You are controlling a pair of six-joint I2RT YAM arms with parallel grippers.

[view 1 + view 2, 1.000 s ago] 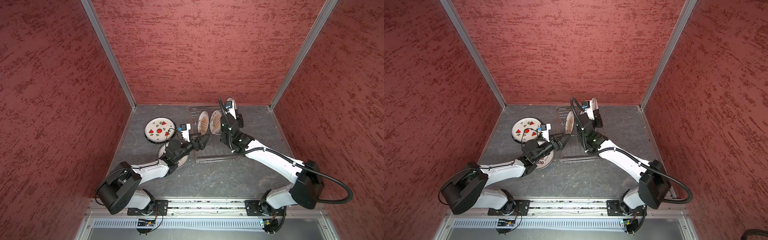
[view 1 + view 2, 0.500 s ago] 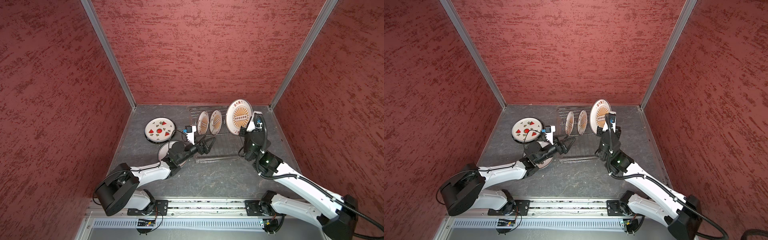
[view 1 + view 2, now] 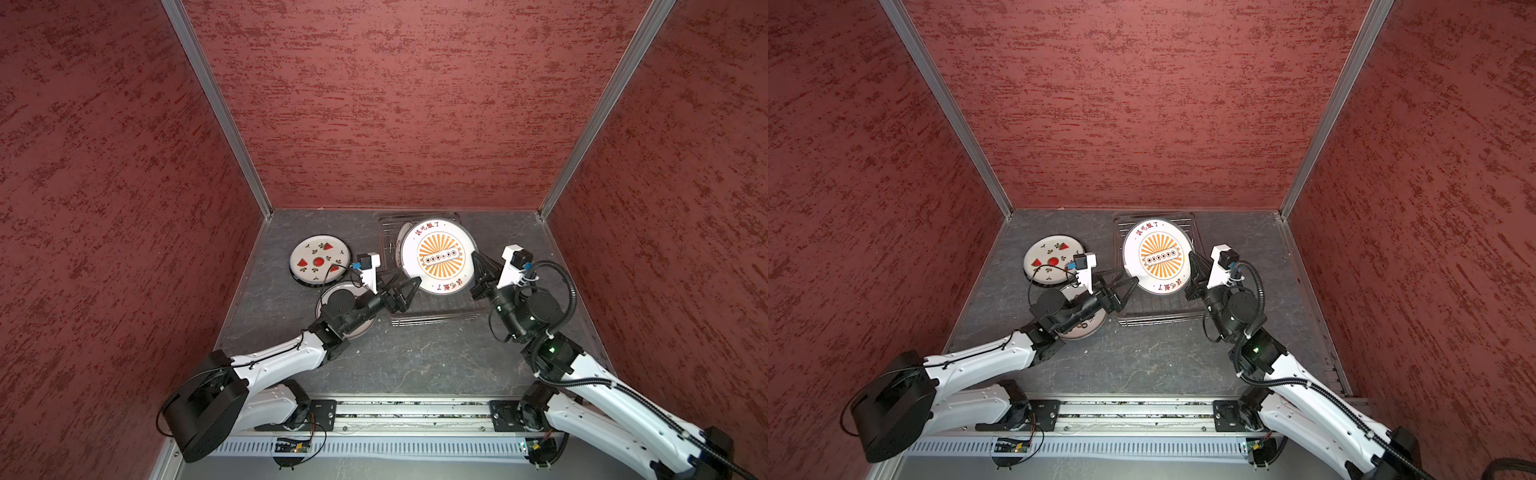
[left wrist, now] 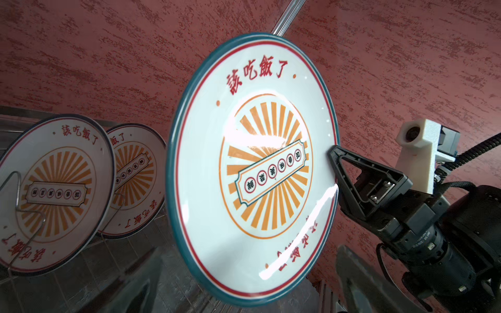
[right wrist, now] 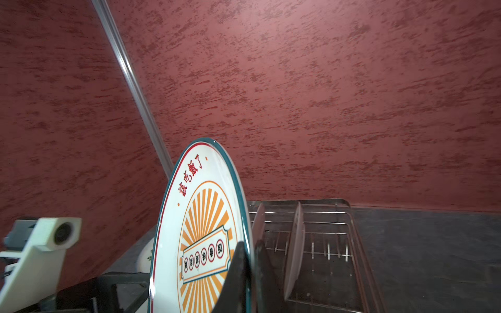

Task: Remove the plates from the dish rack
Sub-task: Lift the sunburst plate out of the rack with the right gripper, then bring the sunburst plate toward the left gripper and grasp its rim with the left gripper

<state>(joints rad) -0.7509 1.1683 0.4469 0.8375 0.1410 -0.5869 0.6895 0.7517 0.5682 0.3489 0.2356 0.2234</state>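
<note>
A round white sunburst plate (image 3: 438,257) (image 3: 1156,257) (image 4: 252,173) (image 5: 200,244) with a teal rim, orange rays and red characters is held on edge in the air above the dish rack (image 3: 436,311) (image 3: 1154,309) (image 5: 325,244). Its printed face is turned towards the front of the rack and partly upward. The banner across its middle is seen running at a slant.

The plate is clamped by the right gripper (image 3: 475,266) (image 3: 1192,266) (image 4: 334,155) (image 5: 250,260), whose jaws are closed thin on the rim nearest the rack's right edge, with one finger on each face. The right arm is raised from the front rail with its elbow bent, and its wrist is held beside the rack's right side.

The left gripper (image 3: 403,282) (image 3: 1121,282) is held with its jaws wide apart at the rack's front left corner, aimed at the plate's lower rim. Whether the rim is touched cannot be told. The left arm is bent sharply at the elbow, with its forearm reaching towards the rack.

Two matching sunburst plates (image 4: 54,189) (image 4: 135,184) are seen standing upright between the rack's prongs, behind the lifted one.

To the left of the rack, a watermelon plate (image 3: 319,259) (image 3: 1052,259) lies flat on the grey table. Another flat plate (image 3: 1090,324) lies nearer the rack's front left corner, mostly hidden under the left wrist.
</note>
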